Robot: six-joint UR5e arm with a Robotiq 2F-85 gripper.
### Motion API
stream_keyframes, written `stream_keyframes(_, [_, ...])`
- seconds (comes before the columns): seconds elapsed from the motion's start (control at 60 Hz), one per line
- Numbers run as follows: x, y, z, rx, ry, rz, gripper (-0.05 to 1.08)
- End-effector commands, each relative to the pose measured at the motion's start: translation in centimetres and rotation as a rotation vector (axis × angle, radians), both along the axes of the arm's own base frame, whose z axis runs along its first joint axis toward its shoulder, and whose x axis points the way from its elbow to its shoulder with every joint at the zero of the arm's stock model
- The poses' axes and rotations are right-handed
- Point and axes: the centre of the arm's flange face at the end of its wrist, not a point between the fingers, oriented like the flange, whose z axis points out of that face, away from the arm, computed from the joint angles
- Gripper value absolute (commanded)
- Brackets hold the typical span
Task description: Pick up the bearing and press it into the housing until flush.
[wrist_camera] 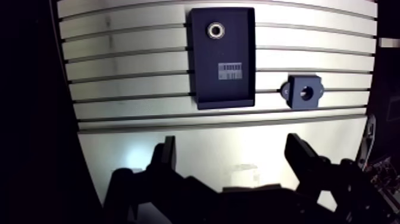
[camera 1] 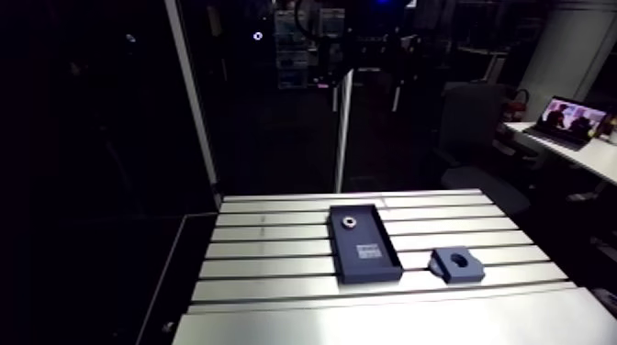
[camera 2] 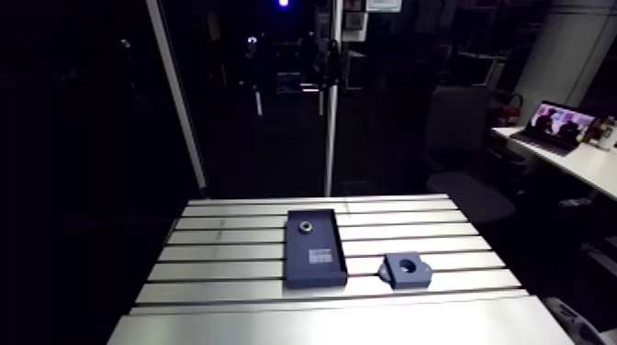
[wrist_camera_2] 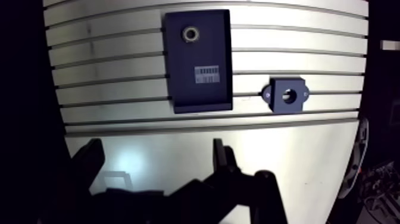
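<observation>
A small metal ring, the bearing (wrist_camera: 215, 30), lies in the far end of a dark rectangular tray (wrist_camera: 205, 83) that carries a white label (wrist_camera: 230, 70). The tray rests on the slotted aluminium table (wrist_camera: 131, 77). The housing (wrist_camera: 315, 98), a dark block with a round bore, sits on the table apart from the tray, to its right in the arm view (camera 1: 468, 272). In the wrist view my gripper (wrist_camera: 232, 146) hangs open high above the smooth near part of the table, well short of both parts. Nothing is between its fingers (wrist_camera: 168, 156).
The table ends in dark drop-offs on the left (camera 1: 184, 266) and right. A smooth plate (camera 1: 395, 321) forms the near strip of the table. A vertical post (camera 1: 344, 128) stands behind the far edge.
</observation>
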Motion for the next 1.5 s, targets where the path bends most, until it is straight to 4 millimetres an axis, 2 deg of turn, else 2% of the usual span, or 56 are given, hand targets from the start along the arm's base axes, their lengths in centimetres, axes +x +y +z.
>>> stream_keyframes(0.017, [-2.5, -0.1, 0.0, 0.005, -0.004, 0.026, 0.01])
stream_keyframes(0.433, [-2.6, -0.1, -0.2, 0.005, -0.005, 0.026, 0.01])
stream_keyframes(0.883, [-4.1, 0.5, -1.6, 0.008, -0.025, 0.074, 0.01])
stream_keyframes(1.15, [-6.2, 1.6, -4.3, 0.008, -0.043, 0.067, 0.01])
stream_keyframes(1.183, [-6.6, 2.0, -5.1, 0.008, -0.041, 0.062, 0.01])
stream_keyframes(1.25, [-6.7, 2.1, -5.5, 0.008, -0.039, 0.061, 0.01])
stream_keyframes(1.317, [-7.2, 2.4, -6.8, 0.011, -0.032, 0.056, 0.01])
stream_keyframes(1.467, [-7.5, 3.1, -7.9, 0.010, -0.024, 0.043, 0.01])
stream_keyframes(1.5, [-7.6, 3.2, -9.0, 0.009, -0.030, 0.035, 0.01])
